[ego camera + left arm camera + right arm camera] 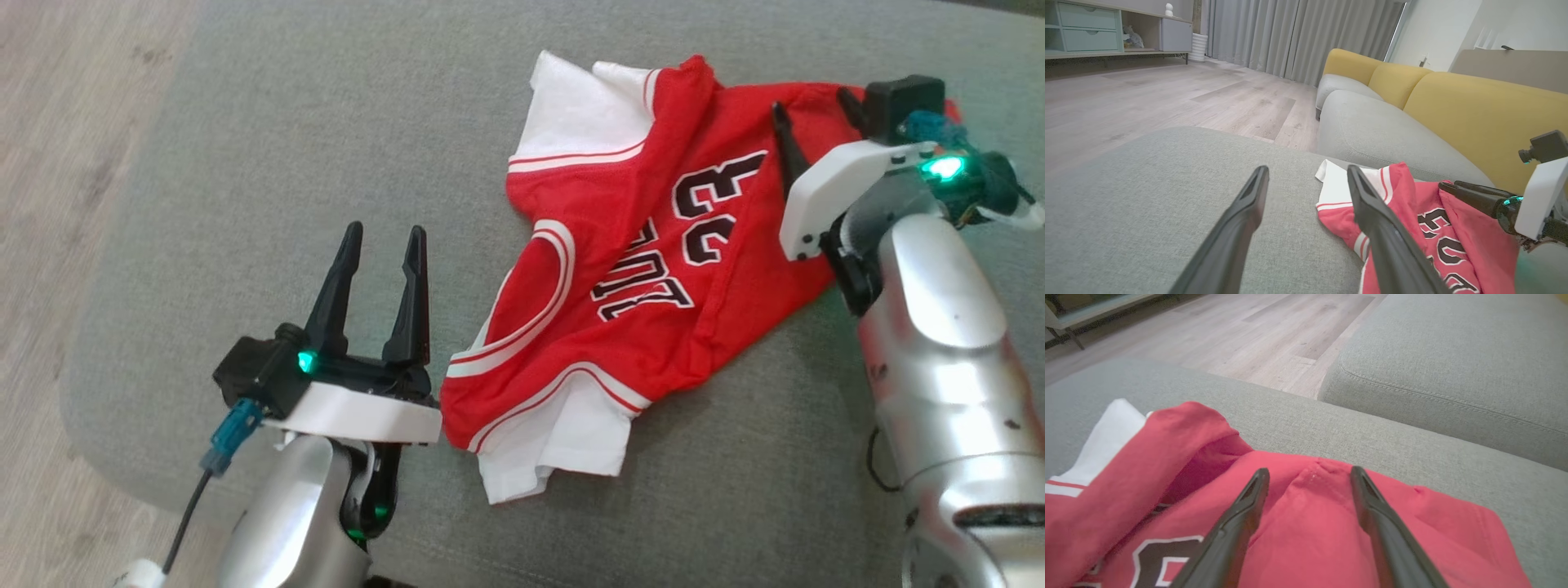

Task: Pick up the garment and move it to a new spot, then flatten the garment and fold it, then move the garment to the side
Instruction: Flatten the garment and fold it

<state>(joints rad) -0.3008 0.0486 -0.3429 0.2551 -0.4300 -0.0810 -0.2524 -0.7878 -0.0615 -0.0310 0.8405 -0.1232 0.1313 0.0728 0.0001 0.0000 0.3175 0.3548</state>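
Garment (620,269) lies crumpled on the sofa cushion (326,122). Folds swallow part of the black lettering, so the word cannot be read whole. Its right end runs under the right gripper (812,106) and forearm, and the hem there is hidden. That gripper's far finger is half masked by its own camera block.

Left wrist view: the bottom edge cuts off the garment, and a finger (1384,228) of the left gripper (1307,169) crosses it.

Right wrist view: the garment is cut off at left and bottom, the numeral partial.

The white object (1169,8) on the cabinet (1175,34) is too small to name.

One garment (608,237) — two tools (384,229) (809,100)
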